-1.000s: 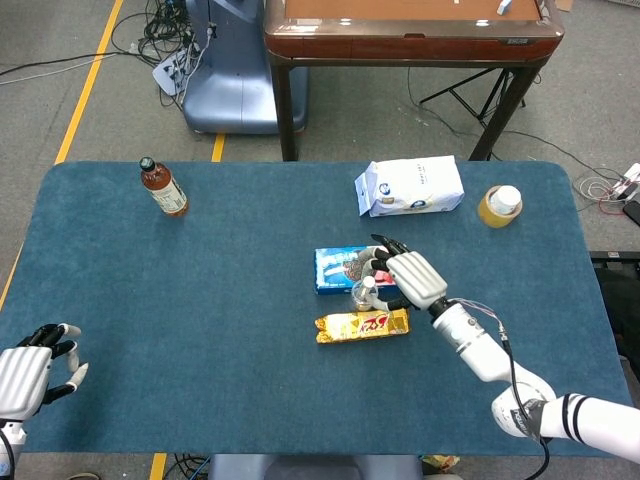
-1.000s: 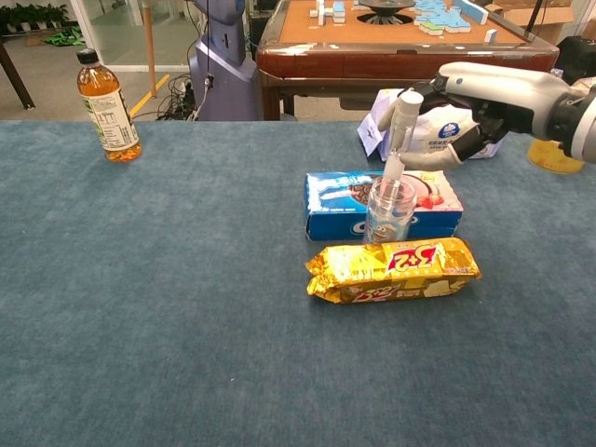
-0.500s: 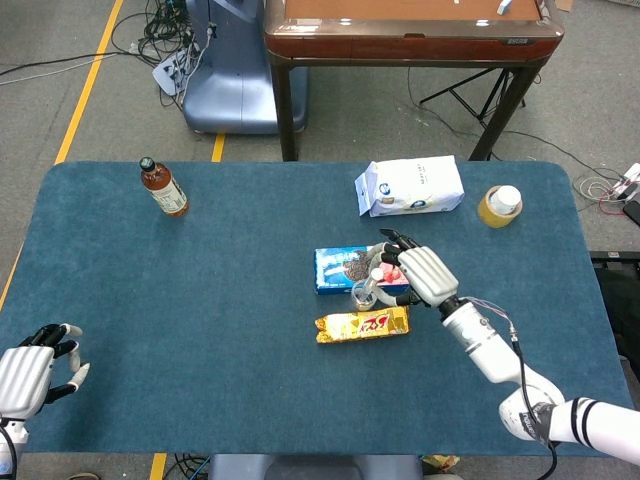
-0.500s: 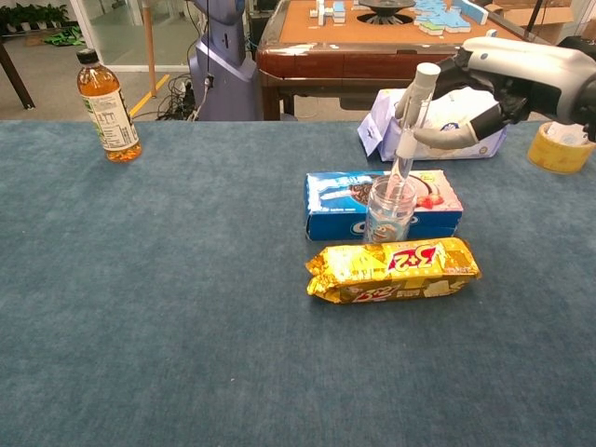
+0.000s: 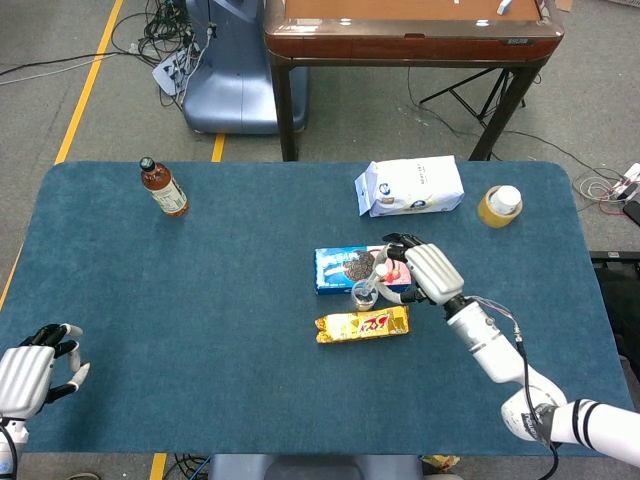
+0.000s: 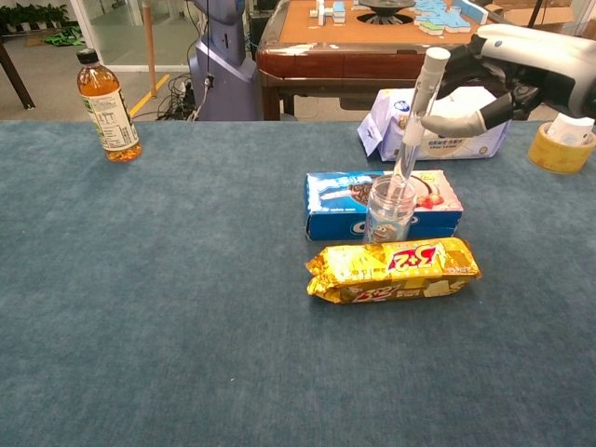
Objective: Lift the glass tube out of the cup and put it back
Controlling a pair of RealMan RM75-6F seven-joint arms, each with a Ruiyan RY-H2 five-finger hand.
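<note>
- The glass tube [image 6: 421, 104] is pinched near its capped upper end by the right robot hand [image 6: 503, 79], thumb and fingers closed around it, above the middle of the blue desk [image 6: 168, 307].
- The tube is held tilted, its top leaning toward the hand; its lower tip is still seen inside the clear cup [image 6: 389, 209], and it is not yet clear of the rim.
- The lifting-out step is judged to be in hand, with the putting-back not yet begun.
- For the next move, a little more height is judged to be called for until the tip clears the rim; the tube is then to be brought upright over the opening and lowered without the light cup being knocked.
- The cup is flanked closely: a blue biscuit box [image 6: 335, 203] lies just behind it and a gold snack packet [image 6: 396, 270] just in front.
- Farther back, a white bag [image 5: 410, 186] and a roll of tape [image 6: 559, 149] are seen, and a tea bottle [image 6: 107, 107] stands well apart at the far left.
- The left robot hand [image 5: 28, 378] is held at the near left edge of the desk, fingers loosely spread, with nothing in it.
</note>
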